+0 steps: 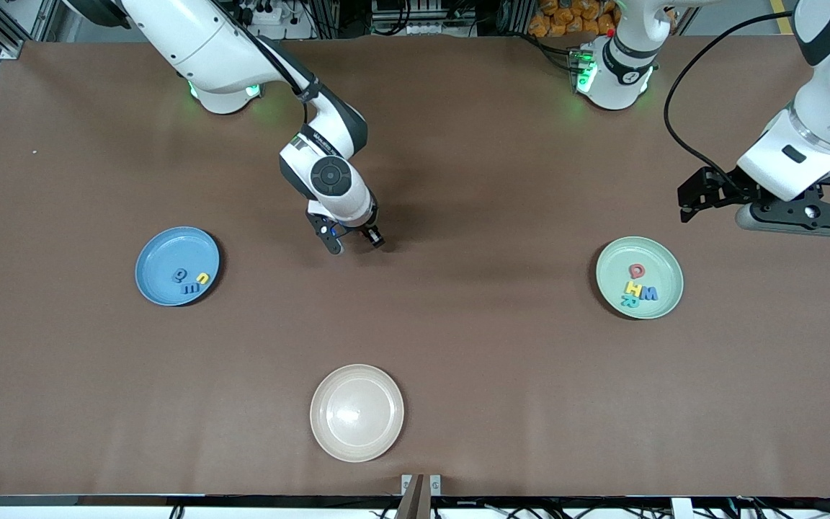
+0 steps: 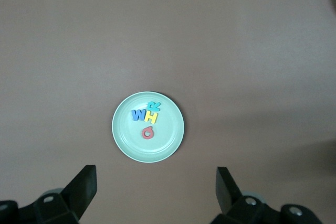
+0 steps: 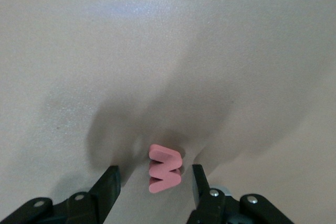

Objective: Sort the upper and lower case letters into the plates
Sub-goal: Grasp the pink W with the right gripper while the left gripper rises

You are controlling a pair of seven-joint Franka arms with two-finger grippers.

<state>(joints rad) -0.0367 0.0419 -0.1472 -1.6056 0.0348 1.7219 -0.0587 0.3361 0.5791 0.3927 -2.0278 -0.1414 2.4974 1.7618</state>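
Front view: three letters in blue plate [image 1: 177,266], four in mint plate [image 1: 639,277]. Last one, pink w [image 3: 165,168], on tabletop [image 1: 458,346] between half-open right claw [image 3: 155,182] fingers, ungripped. Left claw [image 2: 156,188] wide, waits above mint plate.

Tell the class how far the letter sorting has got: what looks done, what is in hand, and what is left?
Done: four letters lie in the mint green plate and three in the light blue plate. In hand: the right gripper is down at the table between the plates, its fingers either side of a pink letter, not yet clamped. The left gripper waits open above the green plate. Left: gripping that last letter and plating it. The beige plate holds nothing.
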